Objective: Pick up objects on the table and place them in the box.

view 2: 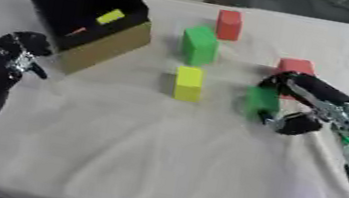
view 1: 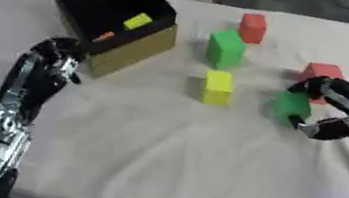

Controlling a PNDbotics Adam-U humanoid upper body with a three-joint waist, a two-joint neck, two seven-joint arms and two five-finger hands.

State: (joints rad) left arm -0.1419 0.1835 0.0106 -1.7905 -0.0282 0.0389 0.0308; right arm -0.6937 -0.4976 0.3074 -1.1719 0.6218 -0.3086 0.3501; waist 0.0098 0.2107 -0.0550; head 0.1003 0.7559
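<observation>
Blocks [view 1: 218, 87] dot the pale cloth-covered table [view 1: 185, 163]; right hand [view 2: 301, 104] fingers curl round a green block [view 2: 262, 101].

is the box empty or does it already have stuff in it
Not empty. The open black box holds a yellow piece and a small orange piece, both lying against its dark inside.

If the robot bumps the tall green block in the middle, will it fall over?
Probably. The tall green block stands upright on a narrow base, so a high bump would likely tip it. Its flat faces suggest it won't roll. The wrinkled tablecloth may stop it sliding.
</observation>
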